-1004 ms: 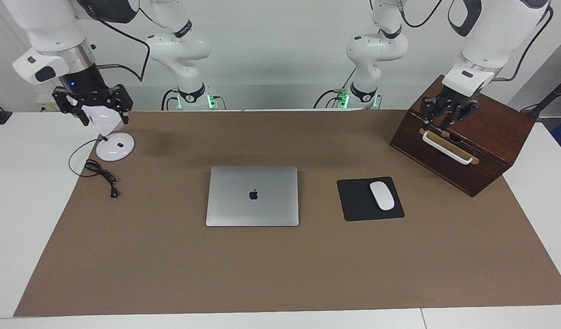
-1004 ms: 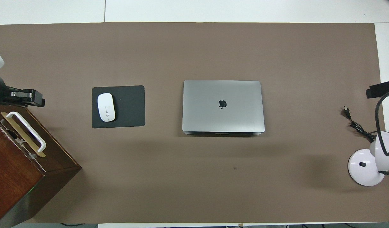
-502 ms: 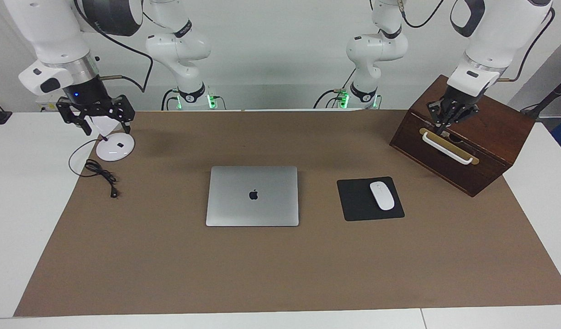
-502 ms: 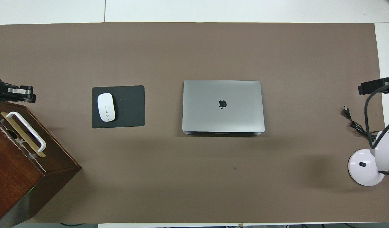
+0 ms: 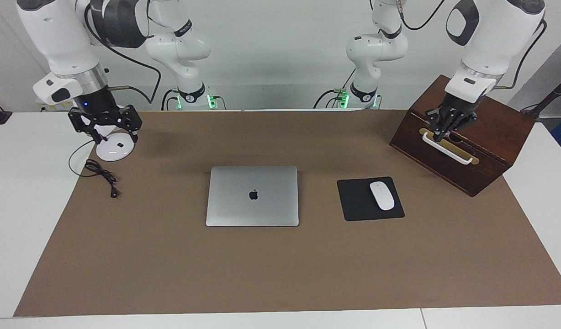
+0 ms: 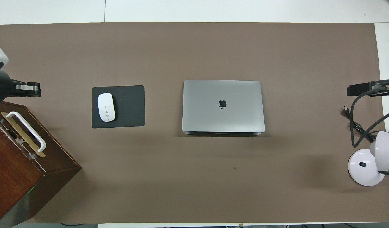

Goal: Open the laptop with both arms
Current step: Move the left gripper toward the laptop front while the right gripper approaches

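Observation:
The silver-grey laptop lies shut and flat in the middle of the brown mat, apple logo up; it also shows in the overhead view. My right gripper hangs open in the air near the white lamp's cable, at the right arm's end of the table; its tip shows in the overhead view. My left gripper hangs near the wooden box's white handle at the left arm's end, and shows in the overhead view. Both grippers are well apart from the laptop and hold nothing.
A dark wooden box with a white handle stands at the left arm's end. A black mouse pad with a white mouse lies beside the laptop. A white desk lamp and its black cable are at the right arm's end.
My right gripper has come down and moved a little toward the table's middle near the lamp's cable. My left gripper has turned and shifted slightly near the box handle. The laptop has not moved.

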`<state>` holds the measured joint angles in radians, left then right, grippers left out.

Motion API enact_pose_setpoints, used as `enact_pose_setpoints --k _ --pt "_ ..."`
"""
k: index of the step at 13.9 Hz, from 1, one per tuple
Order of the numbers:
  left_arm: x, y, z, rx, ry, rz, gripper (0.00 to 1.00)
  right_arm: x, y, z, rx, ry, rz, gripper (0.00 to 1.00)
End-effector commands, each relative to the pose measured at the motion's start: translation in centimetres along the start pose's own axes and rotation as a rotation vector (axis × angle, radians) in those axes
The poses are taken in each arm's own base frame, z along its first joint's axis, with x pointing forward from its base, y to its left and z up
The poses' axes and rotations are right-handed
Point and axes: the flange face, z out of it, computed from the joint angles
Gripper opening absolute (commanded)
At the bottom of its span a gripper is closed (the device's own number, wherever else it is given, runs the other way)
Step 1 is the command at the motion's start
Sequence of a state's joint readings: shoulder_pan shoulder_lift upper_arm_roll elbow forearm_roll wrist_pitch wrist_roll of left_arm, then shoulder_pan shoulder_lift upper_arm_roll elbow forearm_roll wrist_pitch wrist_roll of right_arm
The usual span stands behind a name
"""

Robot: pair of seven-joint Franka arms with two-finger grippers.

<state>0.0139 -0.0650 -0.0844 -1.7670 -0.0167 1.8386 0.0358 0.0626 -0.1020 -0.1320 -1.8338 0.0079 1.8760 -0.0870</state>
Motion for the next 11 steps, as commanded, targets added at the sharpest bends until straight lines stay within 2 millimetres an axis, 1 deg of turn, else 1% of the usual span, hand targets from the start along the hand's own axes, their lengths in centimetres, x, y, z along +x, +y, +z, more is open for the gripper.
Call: enact_pose_setpoints --k 1,3,5,6,7,8,10,11 --pt "-2.4 1.9 2.0 0.016 0.091 0.035 0.0 -1.6 -0.2 0.4 0.046 0.029 0.06 1.0" --pt "-4.0 3.0 4.0 0.011 0.152 0.05 0.0 -2.1 -0.5 2.0 0.095 0.051 0.098 1.0" --pt "-5.3 3.8 5.3 0.005 0.197 0.061 0.0 -2.5 -0.7 3.8 0.135 0.073 0.124 1.0" --pt "-6.0 4.9 5.9 0.001 0.217 0.084 0.0 -2.8 -0.9 4.6 0.157 0.082 0.144 1.0" --pt "-7.0 5.6 6.6 -0.001 0.238 0.098 0.0 -3.1 -1.3 5.4 0.177 0.093 0.166 1.0" --pt "-8.0 6.0 7.3 -0.002 0.267 0.107 0.0 -3.6 -1.9 6.5 0.196 0.107 0.194 1.0" --pt "-10.0 7.7 8.6 -0.012 0.303 0.138 0.0 -4.6 -4.4 8.4 0.252 0.133 0.263 1.0" --pt "-10.8 8.4 9.0 -0.016 0.315 0.154 0.0 -4.7 -5.2 8.9 0.282 0.131 0.311 1.0"
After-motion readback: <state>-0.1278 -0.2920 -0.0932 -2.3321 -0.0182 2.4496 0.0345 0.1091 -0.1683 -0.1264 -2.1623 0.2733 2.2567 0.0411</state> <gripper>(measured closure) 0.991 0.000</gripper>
